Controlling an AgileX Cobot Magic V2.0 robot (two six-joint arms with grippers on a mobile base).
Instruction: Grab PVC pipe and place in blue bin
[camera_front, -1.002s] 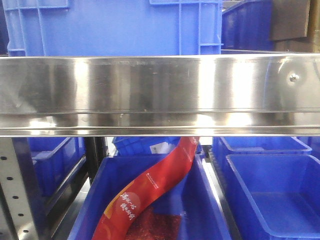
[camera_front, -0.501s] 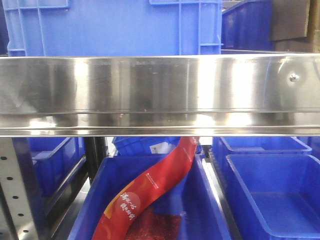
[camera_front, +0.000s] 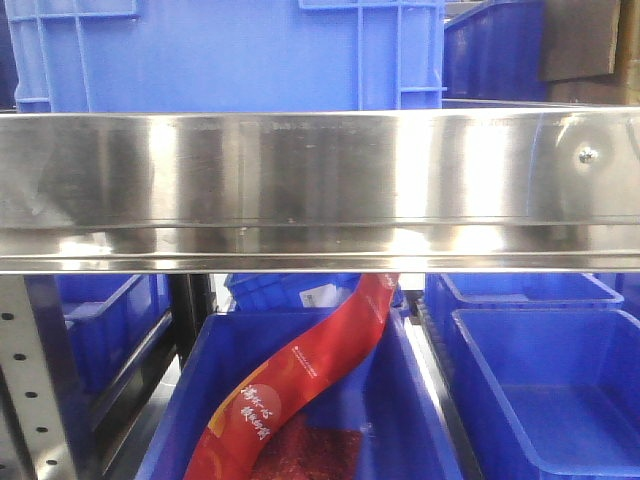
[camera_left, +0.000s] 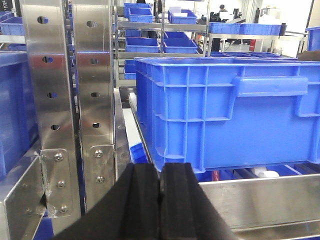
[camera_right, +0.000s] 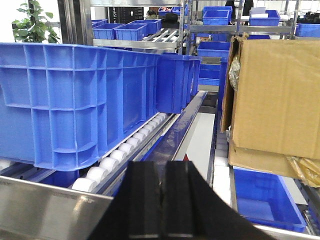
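Observation:
The PVC pipe shows in none of the views. A large blue bin stands on the shelf just beyond my left gripper, whose black fingers are pressed together with nothing between them. The right wrist view has the same kind of blue bin on white rollers to the left of my right gripper, which is also shut and empty. From the front I see only the lower part of a blue bin above the steel rail; neither gripper appears there.
A broad steel shelf rail crosses the front view. Below it, a blue bin holds a red packet, with another blue bin to its right. Perforated steel uprights stand left. A cardboard box sits right.

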